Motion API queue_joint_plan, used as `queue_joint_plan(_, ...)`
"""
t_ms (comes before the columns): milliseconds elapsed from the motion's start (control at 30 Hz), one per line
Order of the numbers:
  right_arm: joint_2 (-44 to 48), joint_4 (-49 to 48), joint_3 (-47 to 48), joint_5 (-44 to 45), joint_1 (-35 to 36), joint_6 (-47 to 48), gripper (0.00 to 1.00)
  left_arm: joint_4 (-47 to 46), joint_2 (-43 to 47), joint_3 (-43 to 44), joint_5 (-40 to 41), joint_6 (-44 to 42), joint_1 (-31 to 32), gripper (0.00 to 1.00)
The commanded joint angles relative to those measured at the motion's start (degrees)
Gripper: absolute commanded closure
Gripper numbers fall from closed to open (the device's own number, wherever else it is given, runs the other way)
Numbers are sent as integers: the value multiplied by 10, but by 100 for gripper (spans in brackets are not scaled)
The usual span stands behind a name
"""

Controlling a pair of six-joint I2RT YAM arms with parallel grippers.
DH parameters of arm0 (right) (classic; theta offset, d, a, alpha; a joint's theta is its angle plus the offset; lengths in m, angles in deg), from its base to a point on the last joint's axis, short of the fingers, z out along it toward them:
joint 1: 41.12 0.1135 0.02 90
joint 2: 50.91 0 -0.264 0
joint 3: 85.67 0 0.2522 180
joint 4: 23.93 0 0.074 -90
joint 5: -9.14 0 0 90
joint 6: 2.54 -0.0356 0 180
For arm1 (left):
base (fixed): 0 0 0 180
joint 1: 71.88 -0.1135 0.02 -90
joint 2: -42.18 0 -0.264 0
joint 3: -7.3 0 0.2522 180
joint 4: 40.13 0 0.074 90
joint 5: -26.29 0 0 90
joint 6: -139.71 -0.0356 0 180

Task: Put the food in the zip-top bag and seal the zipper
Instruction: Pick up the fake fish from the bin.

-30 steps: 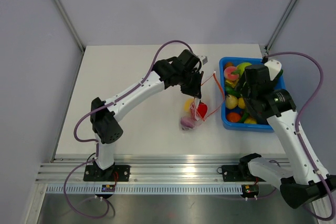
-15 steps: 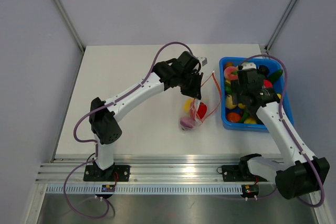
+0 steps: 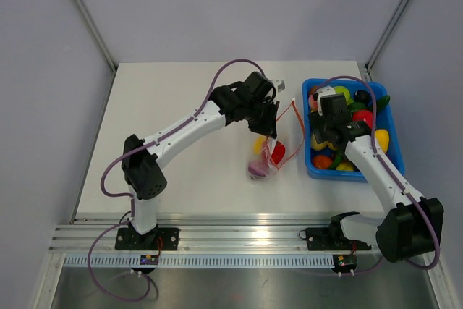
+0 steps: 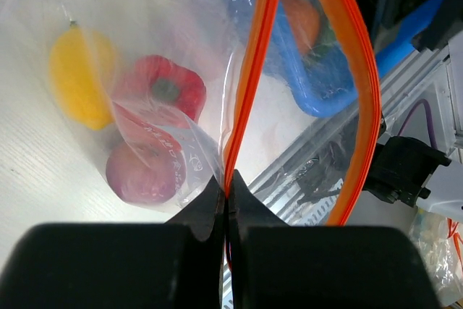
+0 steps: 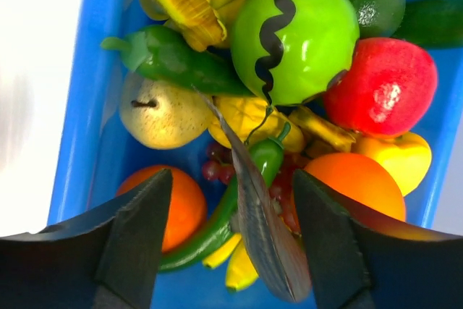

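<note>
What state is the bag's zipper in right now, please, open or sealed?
Open: the two orange strips of the zipper stand well apart in the left wrist view.

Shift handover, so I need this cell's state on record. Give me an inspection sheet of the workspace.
Surface: white table, no spills seen.
Job's things: bag held up by its zipper, mouth open, with yellow, red and purple food inside; more food is in the bin.
Clutter: blue bin only.
End effectors: left end effector shut on zipper; right end effector open over bin, holding nothing.
Cables: purple cables looped along both arms, no snag seen.
Surroundings: grey walls; metal rail at near edge.
</note>
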Motion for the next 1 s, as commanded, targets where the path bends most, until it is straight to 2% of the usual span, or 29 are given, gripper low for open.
queue_joint_plan(0,-14,-81,-15,33,-6,1,27,-20,41,-4,-8,-1,-4,100)
queue_joint_plan(200,-30,-91,-30,47,-12,-13,41,-23,47,-11,-11,-2,-4,100)
queue_joint_plan(433,-32,-84,-32,52,-18,-17,50,-28,54,-22,-13,-3,-4,100)
queue_joint_plan(533,-36,-78,-31,55,-19,-19,58,-29,56,-23,-14,-3,-4,100)
queue_joint_plan(600,-32,-68,-24,57,-19,-24,78,-29,56,-24,-15,-3,-4,100)
queue_joint_plan(633,-30,-64,-20,63,-20,-43,96,-30,58,-25,-14,-3,-4,100)
queue_joint_plan(667,-24,-56,-13,71,-19,-55,100,-29,57,-27,-14,-3,-4,100)
queue_joint_plan(967,92,31,115,11,-19,-107,100,-23,54,-10,-12,-5,-6,100)
